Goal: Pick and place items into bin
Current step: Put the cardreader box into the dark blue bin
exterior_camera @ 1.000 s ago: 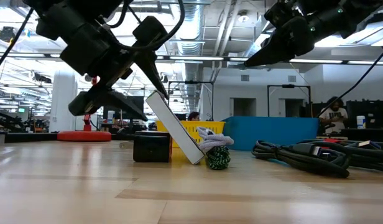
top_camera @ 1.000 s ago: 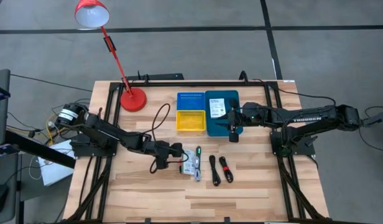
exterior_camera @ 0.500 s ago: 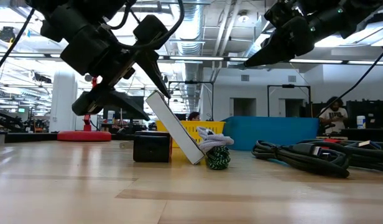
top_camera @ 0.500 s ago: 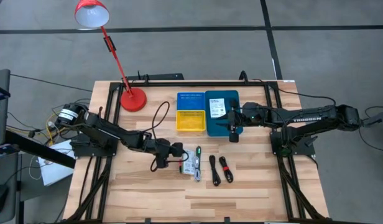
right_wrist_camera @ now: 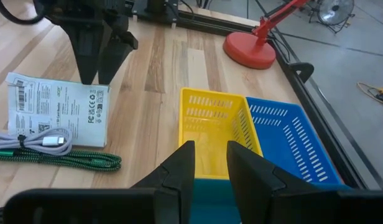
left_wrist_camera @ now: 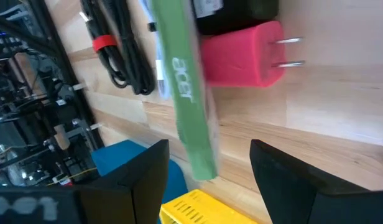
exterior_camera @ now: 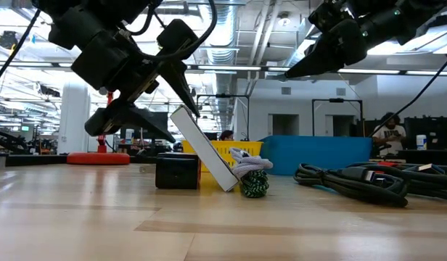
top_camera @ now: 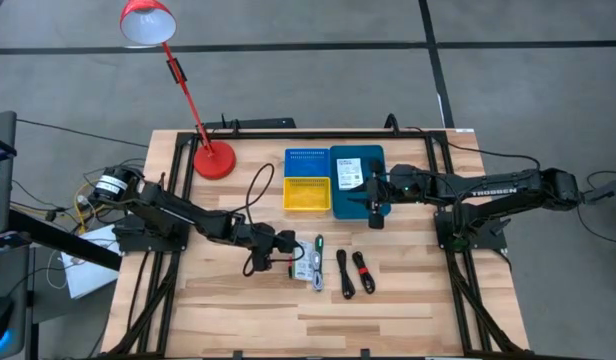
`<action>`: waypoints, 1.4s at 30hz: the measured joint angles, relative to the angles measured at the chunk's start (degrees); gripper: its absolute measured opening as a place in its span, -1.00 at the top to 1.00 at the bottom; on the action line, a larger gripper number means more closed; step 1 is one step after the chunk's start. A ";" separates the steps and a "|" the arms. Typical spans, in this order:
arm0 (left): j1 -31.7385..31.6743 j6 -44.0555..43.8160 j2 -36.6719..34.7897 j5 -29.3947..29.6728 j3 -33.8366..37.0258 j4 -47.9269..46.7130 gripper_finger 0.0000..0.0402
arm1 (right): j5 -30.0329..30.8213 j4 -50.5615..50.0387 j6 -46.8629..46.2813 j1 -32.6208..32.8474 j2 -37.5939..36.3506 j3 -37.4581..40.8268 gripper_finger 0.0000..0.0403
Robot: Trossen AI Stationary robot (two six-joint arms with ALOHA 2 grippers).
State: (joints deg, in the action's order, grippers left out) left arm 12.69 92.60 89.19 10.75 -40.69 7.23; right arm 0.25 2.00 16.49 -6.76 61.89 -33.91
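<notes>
The items sit bunched mid-table: a white flat packet (right_wrist_camera: 58, 112) with a green braided cable (right_wrist_camera: 61, 158) beside it, a red-pink plug block (left_wrist_camera: 244, 53), and two black cables, one with a red band (top_camera: 354, 272), off to one side, none of them in a bin yet. The left gripper (top_camera: 286, 244) is right at the cluster, low over the wood, fingers spread wide with nothing between them (the wrist view shows the pink block and a green "acer" strip (left_wrist_camera: 182, 81) dead ahead). So this reads as the approach to a pick. Next it needs to settle on one item, likely the plug block, straddle it squarely and close. The right gripper (top_camera: 372, 205) hangs over the teal bin (top_camera: 346, 200), fingers slightly parted and empty. Yellow bin (top_camera: 307, 194) and blue bin (top_camera: 307, 161) stand alongside.
</notes>
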 joint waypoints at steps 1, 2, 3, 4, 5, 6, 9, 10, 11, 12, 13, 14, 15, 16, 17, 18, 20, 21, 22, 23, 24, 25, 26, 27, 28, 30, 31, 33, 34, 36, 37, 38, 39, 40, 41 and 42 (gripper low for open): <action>0.00 0.01 0.00 -0.05 0.01 0.09 -0.07 | 0.00 -0.02 0.00 0.00 0.00 0.00 0.57; 0.00 0.00 -0.02 -0.13 0.01 0.25 -0.07 | 0.00 -0.08 0.00 -0.01 0.00 -0.01 0.57; 0.00 -0.01 -0.02 -0.14 0.01 0.25 -0.07 | 0.00 -0.13 0.00 -0.02 0.00 -0.01 0.57; 0.00 0.00 -0.02 -0.16 0.01 0.24 -0.07 | 0.00 -0.13 0.00 0.00 0.00 0.00 0.57; 0.00 0.00 -0.02 -0.15 0.01 0.27 -0.07 | 0.00 -0.16 0.00 0.00 0.00 -0.02 0.57; 0.00 -0.01 -0.02 -0.14 0.01 0.40 -0.07 | 0.00 -0.24 0.00 0.00 0.00 0.00 0.57; 0.00 -0.09 -0.02 -0.25 0.01 0.39 -0.07 | 0.00 -0.24 0.00 0.00 0.00 -0.01 0.57; 0.00 -0.12 -0.02 -0.25 -0.02 0.39 -0.07 | 0.00 -0.24 0.00 0.00 0.00 -0.02 0.57; 0.00 -0.14 -0.02 -0.27 -0.10 0.30 -0.07 | 0.00 -0.24 0.00 0.00 0.00 -0.01 0.57; 0.00 -0.14 -0.02 -0.33 -0.28 0.10 -0.07 | 0.00 -0.24 0.00 0.00 0.00 -0.01 0.57; 0.00 -0.14 -0.02 -0.46 -0.54 -0.03 -0.07 | 0.00 -0.24 0.00 -0.01 0.00 -0.01 0.57; 0.00 -0.16 -0.02 -0.52 -0.69 0.00 -0.07 | 0.00 -0.24 -0.02 -0.02 0.00 -0.02 0.57; 0.00 -0.16 -0.02 -0.64 -0.71 0.01 -0.07 | 0.00 -0.24 0.00 0.00 0.00 -0.02 0.57; 0.00 -0.16 -0.02 -0.78 -0.71 -0.13 -0.07 | -0.02 -0.24 -0.02 0.00 0.00 -0.01 0.57; 0.00 -0.16 -0.02 -0.93 -0.71 -0.24 -0.07 | -0.02 -0.24 -0.02 0.00 0.00 0.00 0.57; 0.00 -0.16 -0.02 -0.95 -0.71 -0.22 -0.07 | -0.02 -0.24 -0.02 0.00 0.00 -0.02 0.57; 0.00 -0.17 0.16 -0.97 -0.71 -0.09 -0.07 | -0.02 -0.26 -0.02 0.00 0.00 -0.01 0.57; 0.00 -0.20 0.73 -0.97 -0.78 0.48 -0.07 | -0.02 -0.26 -0.02 0.00 0.00 -0.01 0.57; 0.00 -0.25 1.09 -0.97 -0.89 0.31 -0.07 | -0.03 -0.27 -0.03 0.00 0.00 0.00 0.57; 0.00 -0.35 1.11 -1.05 -0.90 -0.47 -0.07 | -0.04 -0.28 -0.02 -0.02 0.00 0.00 0.57; 0.00 -0.36 1.52 -1.19 -1.22 -0.61 -0.07 | -0.04 -0.28 -0.02 0.00 0.00 -0.02 0.57; 0.00 -0.36 2.05 -1.35 -1.77 -0.21 -0.07 | -0.04 -0.46 -0.04 -0.02 0.00 -0.02 0.57; 0.01 -0.34 2.11 -1.34 -1.94 -0.34 -0.07 | -0.04 -0.73 -0.04 -0.01 0.02 -0.02 0.57; 0.00 -0.34 1.98 -1.36 -1.94 -0.56 -0.07 | -0.04 -0.76 -0.04 0.00 0.02 -0.02 0.57; 0.00 -0.29 1.97 -1.39 -1.94 -0.20 -0.07 | -0.04 -0.88 -0.04 0.00 0.01 -0.02 0.57; 0.00 -0.14 1.97 -1.49 -1.94 -0.18 -0.07 | -0.05 -1.58 -0.09 0.00 0.02 -0.02 0.57; 0.00 -0.12 1.97 -1.49 -1.94 -0.19 -0.07 | -0.07 -1.62 -0.09 -0.01 0.02 -0.02 0.57; 0.00 -0.10 1.97 -1.57 -1.94 -0.03 -0.07 | -0.07 -1.77 -0.11 0.00 0.01 -0.02 0.57; 0.00 -0.11 1.97 -1.72 -1.94 -0.02 -0.07 | -0.08 -1.81 -0.11 0.00 0.01 -0.02 0.57; 0.01 -0.12 1.97 -1.96 -1.94 0.00 -0.07 | -0.09 -1.77 -0.11 0.00 0.01 -0.02 0.57; 0.02 -0.12 1.97 -2.00 -1.94 0.02 -0.07 | -0.09 -1.77 -0.10 0.00 0.00 -0.02 0.57; 0.00 -0.12 1.97 -2.00 -1.94 0.02 -0.07 | -0.09 -1.77 -0.09 -0.01 0.01 -0.02 0.57; 0.00 -0.12 1.97 -2.02 -1.94 0.02 -0.07 | -0.09 -1.75 -0.09 -0.02 0.01 -0.02 0.57; 0.00 -0.13 1.97 -2.07 -1.94 0.02 -0.07 | -0.09 -1.77 -0.09 -0.02 0.00 -0.02 0.57; 0.00 -0.15 1.97 -2.21 -1.94 0.02 -0.07 | -0.18 -1.77 -0.09 -0.02 0.02 -0.02 0.57; 0.00 -0.16 1.97 -2.42 -1.94 0.02 -0.07 | -0.20 -1.75 -0.09 0.00 0.00 -0.02 0.57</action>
State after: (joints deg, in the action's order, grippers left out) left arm 12.69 92.44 91.15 8.33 -42.63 7.25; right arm 0.05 0.25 16.40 -6.76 61.89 -33.93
